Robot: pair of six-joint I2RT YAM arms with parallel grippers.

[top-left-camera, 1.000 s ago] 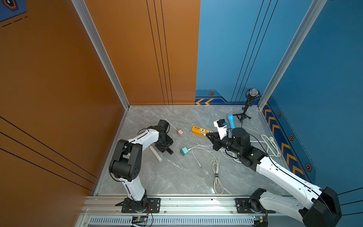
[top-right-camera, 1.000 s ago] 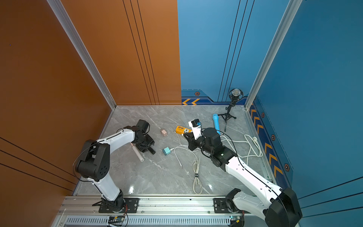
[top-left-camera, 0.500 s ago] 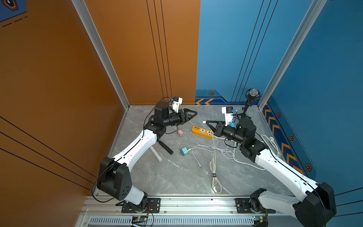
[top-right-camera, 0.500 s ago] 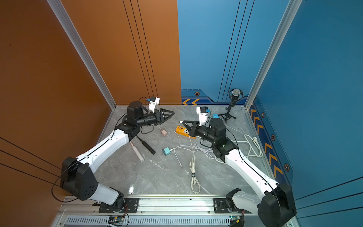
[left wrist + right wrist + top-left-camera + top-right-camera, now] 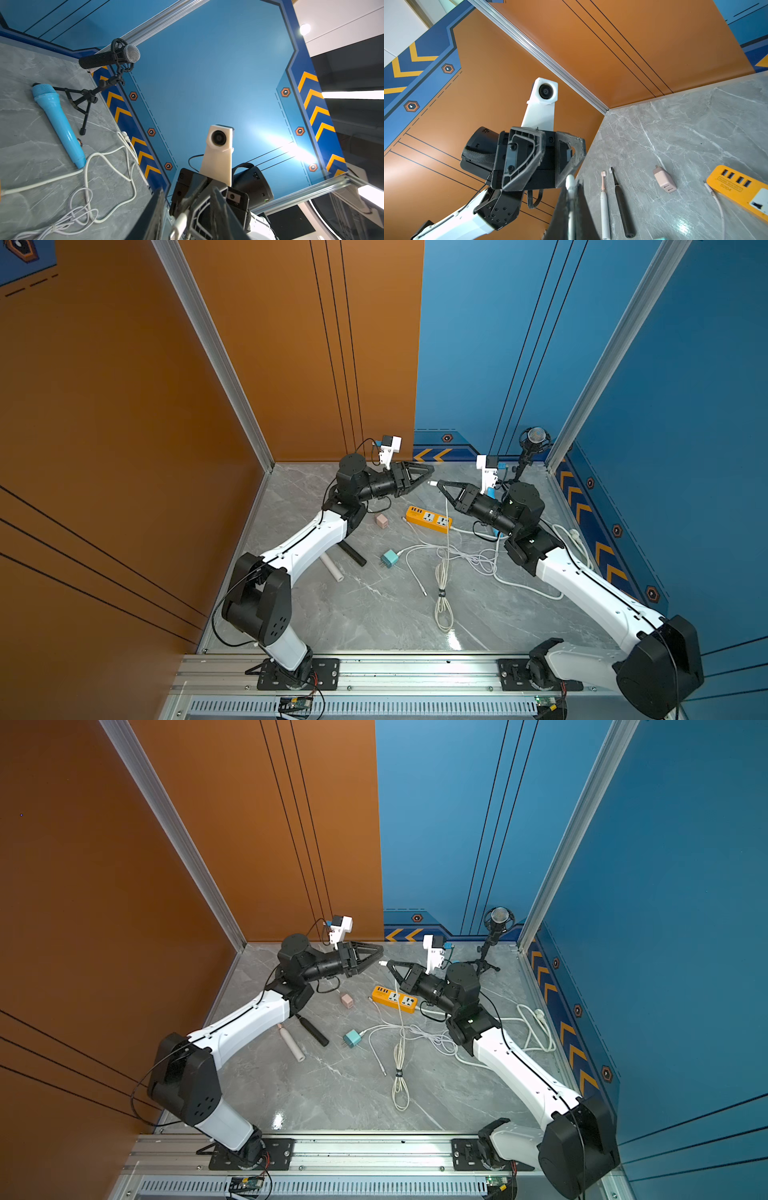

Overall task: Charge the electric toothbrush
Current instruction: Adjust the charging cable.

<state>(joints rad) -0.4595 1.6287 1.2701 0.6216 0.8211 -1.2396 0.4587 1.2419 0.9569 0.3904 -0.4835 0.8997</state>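
White cable plug sits pinched in our closed right fingers, raised above the far middle of the table. Our left fingers stand partly open on either side of its end, gripping nothing. The pale toothbrush and the black toothbrush lie flat at the left, beside the left arm. For a clean handover, we judge, the left should close squarely on the plug body before the right lets go, leaving the end free for a toothbrush's port.

blue mic behind R arm, pwr strip in full view
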